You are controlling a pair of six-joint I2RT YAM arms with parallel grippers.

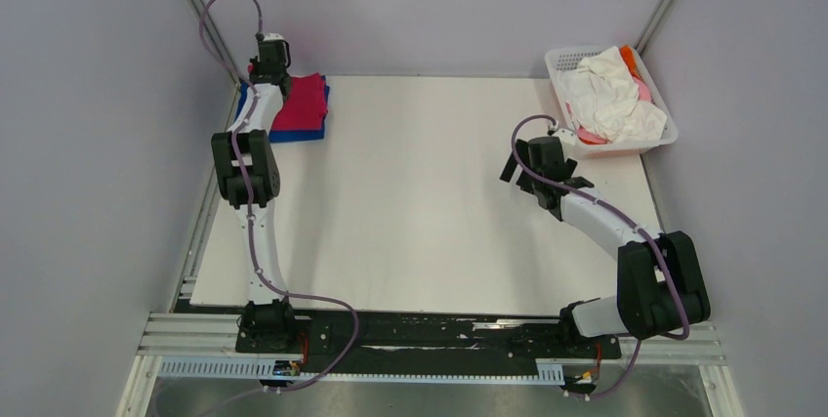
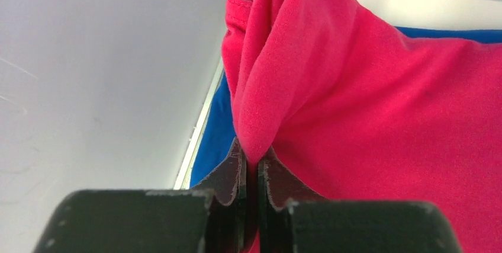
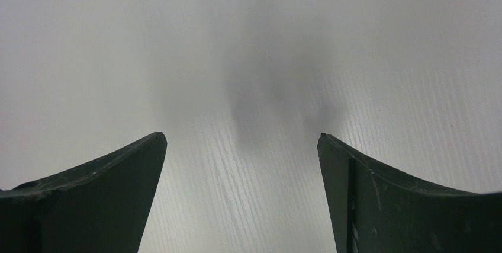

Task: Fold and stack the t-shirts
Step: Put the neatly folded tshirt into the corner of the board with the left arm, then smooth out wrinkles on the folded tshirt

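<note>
Left gripper (image 2: 251, 170) pinches a raised fold of the soft, light magenta-red t-shirt (image 2: 385, 111), stacked on the blue t-shirt (image 2: 216, 134) at upper left of the top view; right gripper (image 3: 241, 146) is spread and empty; such limp cloth is best gripped at hems.

**A:** Where does the magenta-red t-shirt (image 1: 305, 100) lie?

**B:** Folded at the far left corner of the table, on top of the royal-blue t-shirt (image 1: 298, 135). The blue one shows only as a narrow border on the near, left and right sides.

**A:** Is the red one flat?

**B:** Not fully. In the left wrist view, one part of it rises in a narrow ridge with a stitched hem at the top. The left gripper (image 2: 251, 176) pinches this ridge.

**A:** And the others?

**B:** They are heaped and not folded in the white basket (image 1: 569, 57) at the far right. A crumpled white t-shirt (image 1: 607, 95) is on top, an orange one (image 1: 631, 59) behind it and a pink one (image 1: 589, 134) under its near edge.
</note>
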